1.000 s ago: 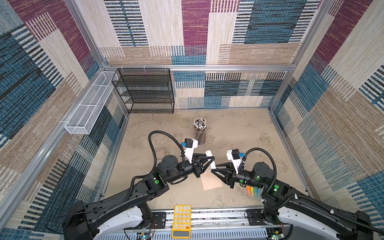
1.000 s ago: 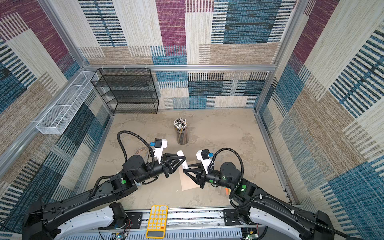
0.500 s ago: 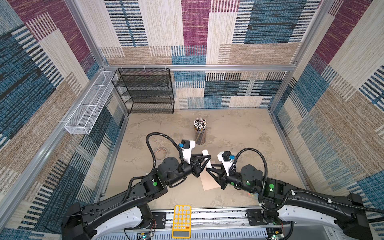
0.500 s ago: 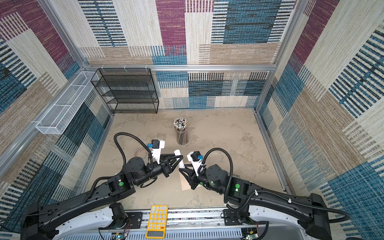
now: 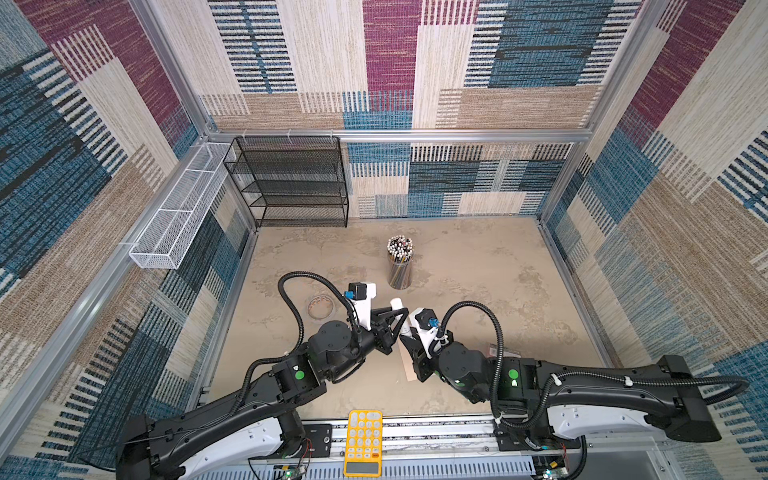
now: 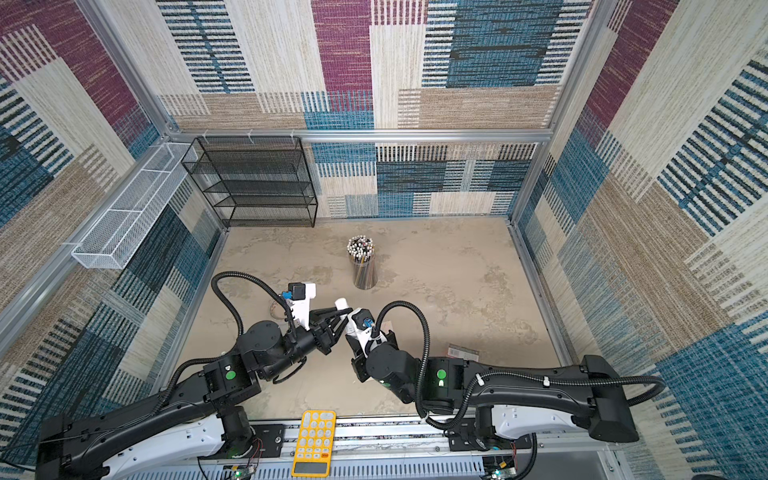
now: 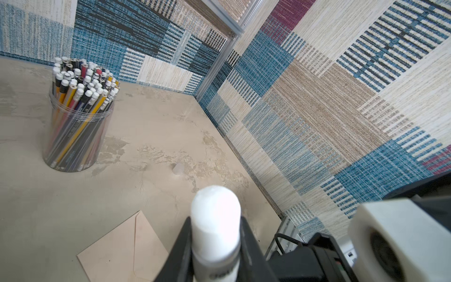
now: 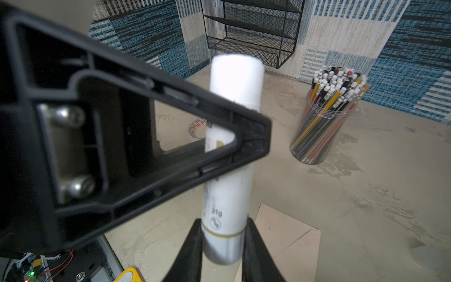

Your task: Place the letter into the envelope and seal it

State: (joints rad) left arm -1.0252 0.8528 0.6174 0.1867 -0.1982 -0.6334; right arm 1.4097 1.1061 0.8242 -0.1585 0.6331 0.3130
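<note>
By the bench (image 5: 478, 266) front edge, the right arm (image 5: 461, 365) hides most of the envelope (image 5: 407, 365). The glue stick (image 7: 214, 234) base is cropped in the left wrist view. The tape roll (image 8: 196, 128) is half hidden.

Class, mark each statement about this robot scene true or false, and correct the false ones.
1. Both grippers grip one white glue stick. True: the left gripper and right gripper each clamp the glue stick.
2. The pencil jar has tipped over. False: the pencil jar stands upright.
3. The envelope lies flat on the table. True: the envelope rests on the table.
4. The calculator is blue. False: the calculator is yellow.
5. The mesh shelf stands mid-table. False: the mesh shelf stands against the back wall.
</note>
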